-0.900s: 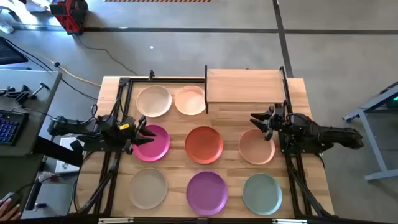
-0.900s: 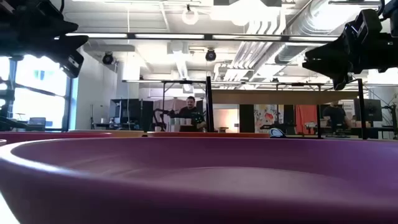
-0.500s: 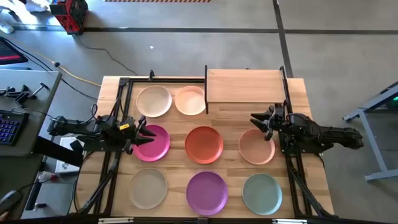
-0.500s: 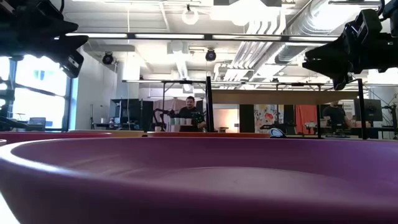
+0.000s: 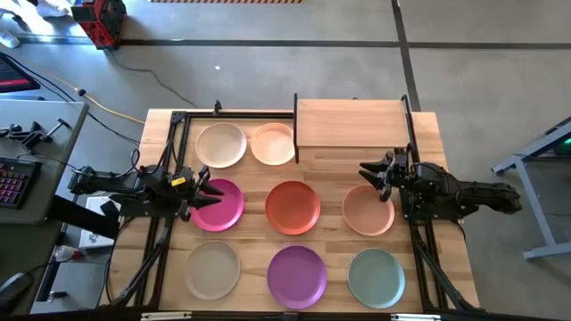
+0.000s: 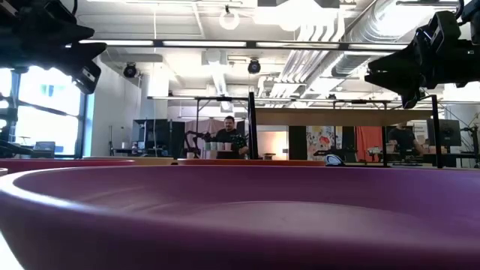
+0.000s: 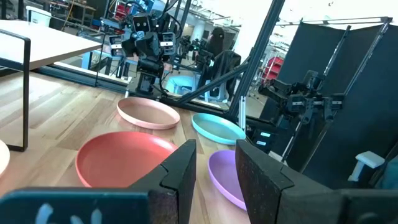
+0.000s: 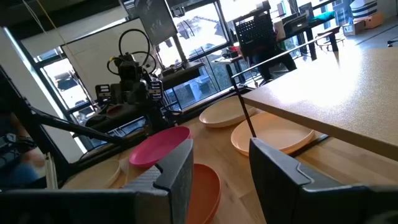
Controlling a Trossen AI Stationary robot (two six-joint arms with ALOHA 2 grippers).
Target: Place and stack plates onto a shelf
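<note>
Task not yet begun: all eight plates (image 5: 293,207) lie on the table (image 5: 161,129); the shelf (image 5: 350,122) at far right stands bare. Left gripper (image 5: 203,193) and right gripper (image 5: 373,173) hover, jaws parted, holding nothing.

Slatted wooden table (image 5: 335,176) is carrying eight plates, none stacked. Clock positions from table centre: cream plate (image 5: 220,144) and peach plate (image 5: 273,144) sitting at 11, close together; magenta plate (image 5: 219,204) at 9; orange plate (image 5: 293,207) at centre; salmon plate (image 5: 368,211) at 3; beige plate (image 5: 213,270) at 7; purple plate (image 5: 297,272) at 6; grey-green plate (image 5: 376,276) at 5. Shelf (image 5: 350,122) is standing at 1, board bare.
</note>
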